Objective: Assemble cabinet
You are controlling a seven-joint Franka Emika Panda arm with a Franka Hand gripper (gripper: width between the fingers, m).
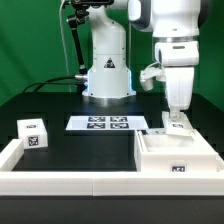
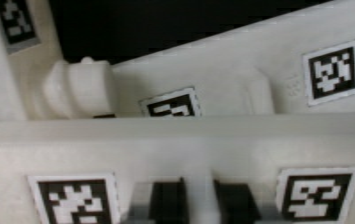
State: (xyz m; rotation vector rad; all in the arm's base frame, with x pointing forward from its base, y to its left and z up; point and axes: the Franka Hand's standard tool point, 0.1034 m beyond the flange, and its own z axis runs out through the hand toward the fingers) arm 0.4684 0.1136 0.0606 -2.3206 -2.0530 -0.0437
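Note:
The cabinet (image 1: 178,155) is a large white box frame with black-and-white tags. It lies at the front of the exterior view's right. My gripper (image 1: 177,119) reaches straight down at its far edge. In the wrist view the gripper (image 2: 195,200) has its two dark fingers (image 2: 163,201) close together, with the thin white handle of a separate panel between them. Tags sit on either side. A white part with a round peg (image 2: 76,86) lies just beyond it. A small white tagged box (image 1: 33,133) stands apart at the exterior view's left.
The marker board (image 1: 107,123) lies flat in the middle, in front of the robot base (image 1: 108,75). A low white border rail (image 1: 60,182) runs along the front and up the exterior view's left side. The table top is black.

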